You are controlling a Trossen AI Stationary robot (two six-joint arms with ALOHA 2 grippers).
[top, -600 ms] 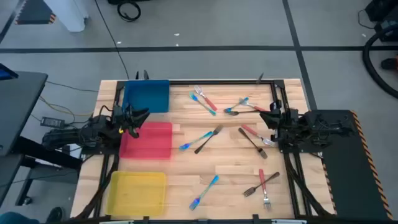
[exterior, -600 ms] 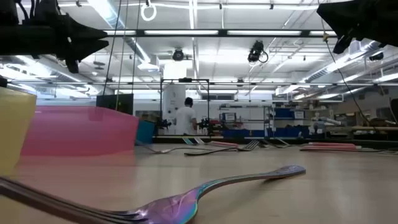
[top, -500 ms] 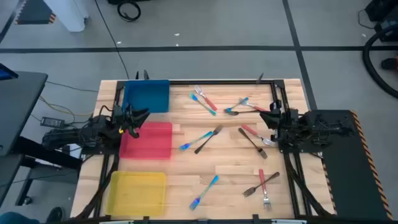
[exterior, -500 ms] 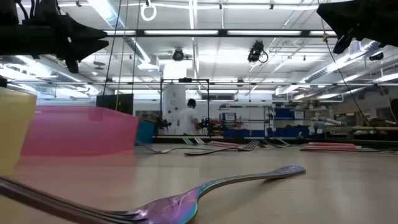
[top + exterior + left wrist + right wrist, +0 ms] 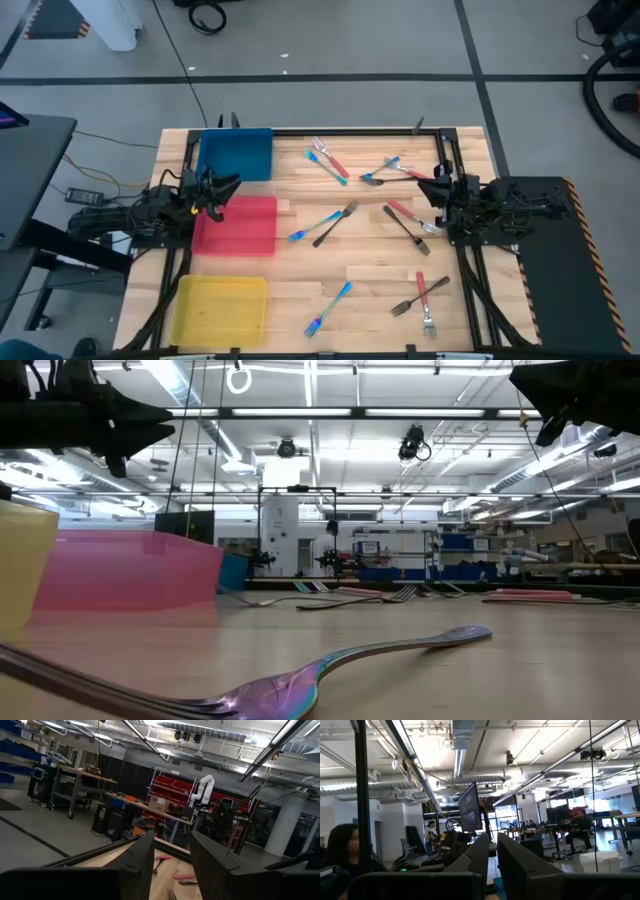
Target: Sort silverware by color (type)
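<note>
The silverware lies scattered flat on the wooden table [image 5: 370, 260]: a red and a blue piece [image 5: 328, 160] at the far middle, a small cluster [image 5: 385, 170] beside them, a blue and a dark fork [image 5: 325, 222] in the middle, a red and a dark piece [image 5: 405, 220] to the right, a blue one [image 5: 330, 307] and a red and grey pair [image 5: 422, 295] near the front. My left gripper [image 5: 222, 188] hovers open over the red tray's far left corner. At the table's right side my right gripper [image 5: 425, 192] hovers with a narrow gap between its fingers, nothing in it.
Three flat trays line the left side: blue [image 5: 236, 155] far, red [image 5: 236, 225] middle, yellow [image 5: 220, 308] near. The low view shows a fork [image 5: 300, 685] close to the front edge, with the red tray [image 5: 130, 570] behind it.
</note>
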